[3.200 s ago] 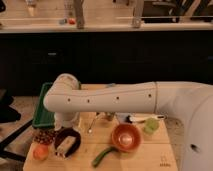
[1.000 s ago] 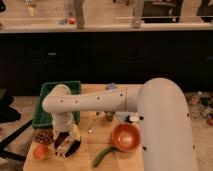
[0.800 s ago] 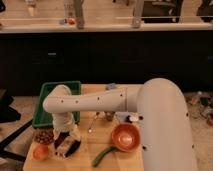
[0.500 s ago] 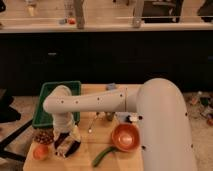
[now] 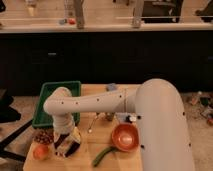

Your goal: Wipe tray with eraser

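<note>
Your gripper (image 5: 65, 139) is down low over the dark round bowl (image 5: 70, 151), jaws spread wide. The small tan-faced rectangular eraser (image 5: 74, 136) sits in that bowl right under it; can't tell if they're touching. The big green rectangular plastic tray (image 5: 60, 84) is just behind.
</note>
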### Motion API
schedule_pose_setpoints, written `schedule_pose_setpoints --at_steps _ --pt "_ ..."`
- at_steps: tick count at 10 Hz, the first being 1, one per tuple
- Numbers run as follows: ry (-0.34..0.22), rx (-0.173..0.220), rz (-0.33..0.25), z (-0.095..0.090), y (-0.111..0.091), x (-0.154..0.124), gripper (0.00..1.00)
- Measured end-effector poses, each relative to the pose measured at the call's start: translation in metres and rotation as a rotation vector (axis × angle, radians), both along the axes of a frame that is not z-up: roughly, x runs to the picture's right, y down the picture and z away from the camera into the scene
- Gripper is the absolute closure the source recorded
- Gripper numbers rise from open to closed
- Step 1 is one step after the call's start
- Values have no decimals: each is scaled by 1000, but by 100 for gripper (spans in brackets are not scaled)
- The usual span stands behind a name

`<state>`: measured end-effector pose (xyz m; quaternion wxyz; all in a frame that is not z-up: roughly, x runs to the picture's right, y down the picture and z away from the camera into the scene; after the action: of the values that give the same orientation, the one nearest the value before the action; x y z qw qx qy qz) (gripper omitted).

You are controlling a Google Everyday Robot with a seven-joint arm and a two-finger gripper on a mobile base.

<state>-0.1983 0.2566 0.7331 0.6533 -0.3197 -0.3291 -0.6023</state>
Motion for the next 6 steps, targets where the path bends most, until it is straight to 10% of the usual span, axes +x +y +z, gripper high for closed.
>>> schedule_pose_setpoints --at_steps 6 --pt "3 -13 3 10 3 -1 25"
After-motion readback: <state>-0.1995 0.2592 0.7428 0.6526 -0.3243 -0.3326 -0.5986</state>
